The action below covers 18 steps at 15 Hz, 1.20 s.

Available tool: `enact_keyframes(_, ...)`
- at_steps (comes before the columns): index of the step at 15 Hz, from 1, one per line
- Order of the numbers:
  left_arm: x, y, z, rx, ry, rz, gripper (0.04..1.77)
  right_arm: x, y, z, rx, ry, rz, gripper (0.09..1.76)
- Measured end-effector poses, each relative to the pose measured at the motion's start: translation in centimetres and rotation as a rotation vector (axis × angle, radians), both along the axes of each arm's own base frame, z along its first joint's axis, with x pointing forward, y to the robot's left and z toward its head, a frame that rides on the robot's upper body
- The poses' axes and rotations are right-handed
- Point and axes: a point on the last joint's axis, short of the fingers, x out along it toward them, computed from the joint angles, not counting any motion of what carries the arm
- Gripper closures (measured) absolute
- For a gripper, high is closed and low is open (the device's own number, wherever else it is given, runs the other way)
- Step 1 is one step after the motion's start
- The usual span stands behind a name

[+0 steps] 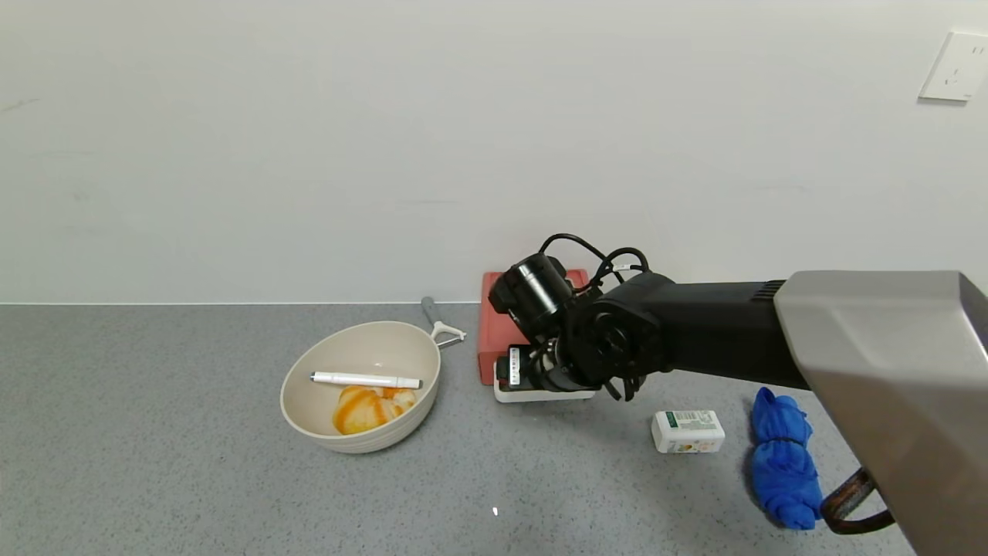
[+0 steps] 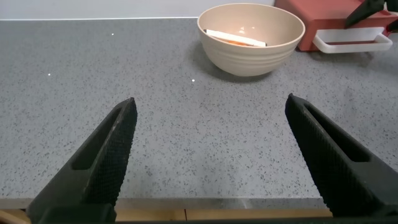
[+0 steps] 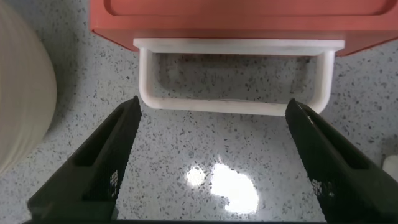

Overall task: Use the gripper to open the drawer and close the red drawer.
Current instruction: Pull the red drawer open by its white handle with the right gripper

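Observation:
The salmon-red drawer (image 1: 494, 324) stands against the back wall, right of the bowl; it also shows in the right wrist view (image 3: 236, 18) and the left wrist view (image 2: 311, 18). Its white loop handle (image 3: 233, 106) sticks out from its front. My right gripper (image 3: 211, 130) is open, pointing down over the table just in front of the handle, with its fingers spread about as wide as the handle and not touching it. In the head view the right gripper (image 1: 540, 371) covers the drawer's front. My left gripper (image 2: 211, 124) is open and empty, low over the table's near edge.
A cream bowl (image 1: 363, 386) with a white pen and orange peel sits left of the drawer. A peeler (image 1: 440, 320) lies behind the bowl. A small white box (image 1: 687, 431) and a blue cloth bundle (image 1: 783, 459) lie on the right.

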Motion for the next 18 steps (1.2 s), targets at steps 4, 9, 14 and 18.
enact_keyframes(4, 0.0, 0.0, 0.0, 0.0, 0.0, 0.0, 0.09, 0.8, 0.1, -1.2, -0.01, -0.003, 0.002, 0.14)
enact_keyframes(9, 0.0, 0.0, 0.0, 0.001, 0.0, 0.0, 0.09, 1.3, 0.3, -2.2, -0.014, -0.002, -0.001, 0.14)
enact_keyframes(14, 0.0, 0.0, 0.0, 0.0, 0.0, 0.0, 0.09, 1.6, 0.1, -2.8, -0.022, 0.007, -0.007, 0.14)
enact_keyframes(18, 0.0, 0.0, 0.0, 0.0, 0.0, 0.0, 0.09, 1.8, 0.2, -3.3, -0.04, -0.001, -0.025, 0.14)
